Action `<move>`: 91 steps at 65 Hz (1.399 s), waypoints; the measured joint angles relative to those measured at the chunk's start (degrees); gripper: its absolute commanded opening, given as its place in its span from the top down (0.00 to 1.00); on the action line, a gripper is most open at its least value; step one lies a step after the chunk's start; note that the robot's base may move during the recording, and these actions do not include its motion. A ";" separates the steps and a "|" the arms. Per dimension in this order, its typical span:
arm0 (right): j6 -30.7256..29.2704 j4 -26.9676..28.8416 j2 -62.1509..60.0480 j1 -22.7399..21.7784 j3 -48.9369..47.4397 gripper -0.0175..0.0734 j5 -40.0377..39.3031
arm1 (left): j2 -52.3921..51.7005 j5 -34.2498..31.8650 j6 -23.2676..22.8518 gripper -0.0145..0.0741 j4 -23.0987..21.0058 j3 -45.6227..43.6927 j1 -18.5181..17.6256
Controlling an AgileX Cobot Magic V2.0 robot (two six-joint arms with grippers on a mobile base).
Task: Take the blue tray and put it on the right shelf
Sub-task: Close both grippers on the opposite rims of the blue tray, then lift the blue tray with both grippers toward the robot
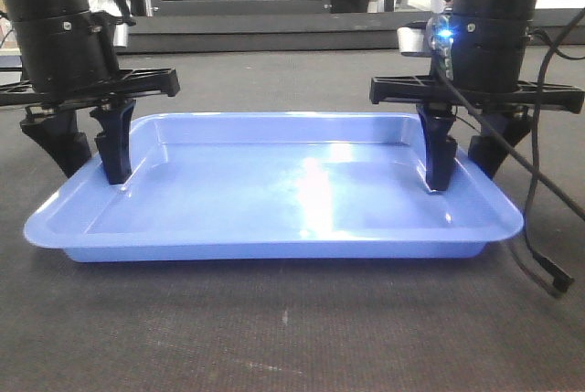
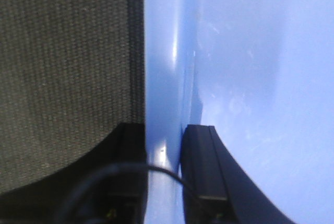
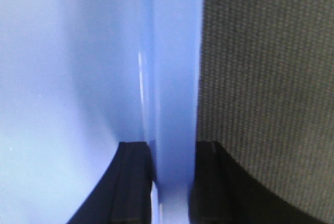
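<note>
Tabletop (image 1: pixel 292 337) with a dark woven covering carries the blue tray (image 1: pixel 274 191), wide, shallow and glossy, lying flat in the middle of the front view. The left end effector (image 1: pixel 87 159) is clamped on the tray's left rim, with one black finger inside the wall and one outside. The right end effector (image 1: pixel 466 159) is clamped on the right rim in the same way. Both wrist views, blurred at close range, show the rim pinched between the fingers.

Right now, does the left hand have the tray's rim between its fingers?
Yes, the left hand has a finger on each side of the tray rim.
</note>
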 measured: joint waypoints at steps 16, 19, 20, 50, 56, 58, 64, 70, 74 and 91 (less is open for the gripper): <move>0.00 0.00 -4.12 0.00 -1.08 0.54 0.89 | -5.61 2.26 -0.45 0.78 0.00 0.00 -0.14; 0.00 0.00 -5.75 0.24 -1.08 0.54 1.55 | -6.95 2.67 -0.78 0.77 0.00 0.00 -0.17; 0.11 -0.11 -6.17 0.32 -1.08 0.54 1.58 | -7.32 2.96 -1.09 0.77 0.00 0.00 -0.17; 8.63 -5.65 -18.47 5.93 6.49 0.54 2.06 | -17.81 5.27 -9.54 0.77 5.47 6.71 -5.78; 9.22 -5.65 -20.67 6.33 9.95 0.54 1.07 | -19.25 4.90 -11.05 0.77 6.27 9.12 -7.34; 9.52 -5.50 -21.50 6.33 11.21 0.54 0.66 | -19.77 4.41 -11.58 0.77 6.51 9.92 -7.79; 10.23 -4.61 -24.56 6.45 15.23 0.54 -0.84 | -21.69 2.66 -12.82 0.77 6.53 12.53 -9.15; 11.03 -3.93 -27.50 6.45 18.96 0.54 -2.39 | -24.06 1.71 -13.44 0.77 6.43 15.04 -10.49; 11.72 -3.65 -29.87 6.45 20.92 0.54 -3.08 | -25.82 1.05 -14.45 0.77 6.43 16.70 -11.44; 15.02 -4.12 -36.83 9.23 26.36 0.54 -4.46 | -33.75 -2.77 -20.36 0.77 6.89 25.85 -15.43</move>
